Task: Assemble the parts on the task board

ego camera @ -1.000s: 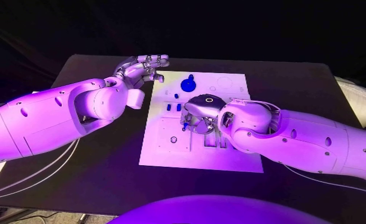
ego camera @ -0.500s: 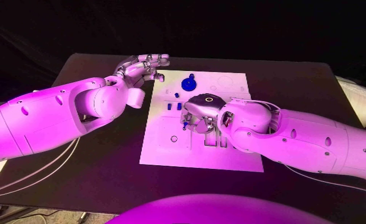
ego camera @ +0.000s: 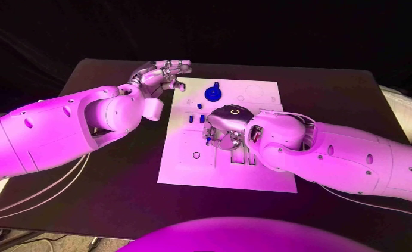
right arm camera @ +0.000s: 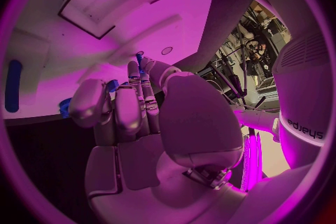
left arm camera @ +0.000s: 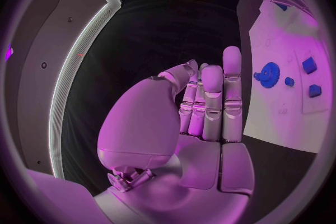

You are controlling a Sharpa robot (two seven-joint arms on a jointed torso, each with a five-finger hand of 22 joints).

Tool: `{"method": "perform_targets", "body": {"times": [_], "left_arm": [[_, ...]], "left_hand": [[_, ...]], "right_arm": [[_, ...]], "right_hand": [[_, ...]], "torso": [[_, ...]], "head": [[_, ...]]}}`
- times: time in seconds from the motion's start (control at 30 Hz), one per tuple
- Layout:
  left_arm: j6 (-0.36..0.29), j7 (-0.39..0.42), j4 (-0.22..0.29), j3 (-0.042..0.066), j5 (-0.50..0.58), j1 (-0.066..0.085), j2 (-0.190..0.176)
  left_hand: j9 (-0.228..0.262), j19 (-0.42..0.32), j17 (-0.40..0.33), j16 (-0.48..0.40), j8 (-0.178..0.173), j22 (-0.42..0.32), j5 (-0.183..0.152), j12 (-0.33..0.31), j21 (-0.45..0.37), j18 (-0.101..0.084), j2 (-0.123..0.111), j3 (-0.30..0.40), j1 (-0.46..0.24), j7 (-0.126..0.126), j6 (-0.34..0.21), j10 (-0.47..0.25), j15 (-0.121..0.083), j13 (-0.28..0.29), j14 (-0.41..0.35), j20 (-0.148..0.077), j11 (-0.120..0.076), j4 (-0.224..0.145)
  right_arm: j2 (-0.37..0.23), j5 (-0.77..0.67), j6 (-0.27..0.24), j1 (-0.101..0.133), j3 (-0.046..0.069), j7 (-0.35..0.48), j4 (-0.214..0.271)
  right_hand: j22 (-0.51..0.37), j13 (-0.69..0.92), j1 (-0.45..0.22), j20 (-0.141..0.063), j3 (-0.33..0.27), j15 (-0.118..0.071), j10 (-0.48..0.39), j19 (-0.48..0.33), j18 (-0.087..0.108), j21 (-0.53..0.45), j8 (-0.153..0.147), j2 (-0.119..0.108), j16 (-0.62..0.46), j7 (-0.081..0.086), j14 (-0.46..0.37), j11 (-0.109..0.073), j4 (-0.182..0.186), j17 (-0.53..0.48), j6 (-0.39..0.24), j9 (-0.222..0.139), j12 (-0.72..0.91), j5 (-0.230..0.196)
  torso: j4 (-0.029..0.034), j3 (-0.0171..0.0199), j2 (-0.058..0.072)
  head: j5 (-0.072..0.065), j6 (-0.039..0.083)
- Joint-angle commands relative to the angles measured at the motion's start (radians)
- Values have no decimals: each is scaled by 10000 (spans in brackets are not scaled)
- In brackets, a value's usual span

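The white task board (ego camera: 184, 165) is seen lying in the middle of the black table (ego camera: 103, 198), its near part bare apart from shallow recesses. Over the board's middle the right hand (ego camera: 225, 130) is lowered, fingers curled downward; a small blue part (ego camera: 209, 139) is seen at its fingertips, and in the right wrist view a blue piece (right arm camera: 112, 85) is shown pressed between the thumb and a finger — the part is held in a pinch. Just beyond that hand, two small blue blocks (ego camera: 196, 120) are set side by side on the board. Farther still, a round blue gear-like part (ego camera: 212, 93) is seen resting near the board's far edge. The left hand (ego camera: 159, 76) is held above the table beside the board's far left corner — fingers together and nearly straight, nothing grasped, no part touched.
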Motion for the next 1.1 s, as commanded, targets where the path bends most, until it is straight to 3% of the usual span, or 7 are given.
{"method": "perform_targets", "body": {"times": [0.03, 1.1], "left_arm": [[228, -5, -3, 8, -108, 5, 9], [248, -32, -24, 8, -139, 7, 12]], "left_hand": [[-12, 16, -16, -26, 45, -8, 22, 62, -47, 196, 9, -9, 110, 48, 49, -31, 20, 6, -71, -18, -26, -60], [-17, 14, -18, -23, 41, -7, 23, 66, -50, 193, 8, -16, 110, 54, 35, -50, 25, 2, -76, -16, -20, -71]], "right_arm": [[8, -106, 384, -55, -45, -88, -39], [34, -100, 417, -77, -45, -89, 26]], "right_hand": [[9, -8, -88, 1, -56, -30, -21, 54, 3, 64, 50, -22, 61, -32, 325, 65, -25, 9, 72, 12, -62, -7], [15, -7, -98, -2, -64, -31, -16, 58, 3, 69, 50, -21, 78, -33, 329, 65, -27, 28, 78, 16, -62, -5]], "torso": [[-3, 3, 3], [2, 3, 3]], "head": [[16, -10], [39, -47]]}}
